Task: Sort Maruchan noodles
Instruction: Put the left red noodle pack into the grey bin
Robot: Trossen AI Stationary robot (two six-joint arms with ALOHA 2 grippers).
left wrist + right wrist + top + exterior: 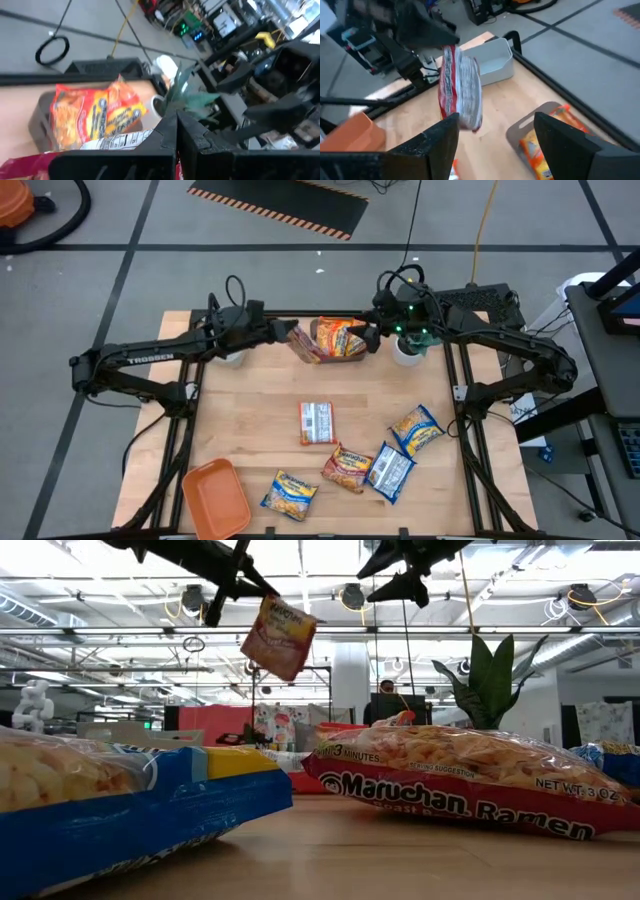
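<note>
Over the far middle of the table (250,410), clenched on the top edge of a red packet (300,340): left end effector (283,332). Hangs clear of the wood, long axis near vertical, white back turned to one side, as the low view and the right wrist view show. Held by that arm alone.

Just to the right of it, facing it, right end effector (372,338): released, fingers part open with nothing between them. Lies close to the hanging packet but apart from it.

Below and between the two, the containers. Light grey bin (490,62): looks empty as far as its inside shows. Darker grey bin (532,125): holds orange packets (547,145), standing upright. Probably the turning point of the coming move: which bin lies directly under the red packet, and that cannot be told for sure. Likely only a short lowering and a release by the left arm, already nearest.

Across the near half of the table, well apart from both arms: five loose packets (317,422), flat, not yet sorted. At the near left corner, orange tray (215,498). At the far right, potted plant (408,348).
</note>
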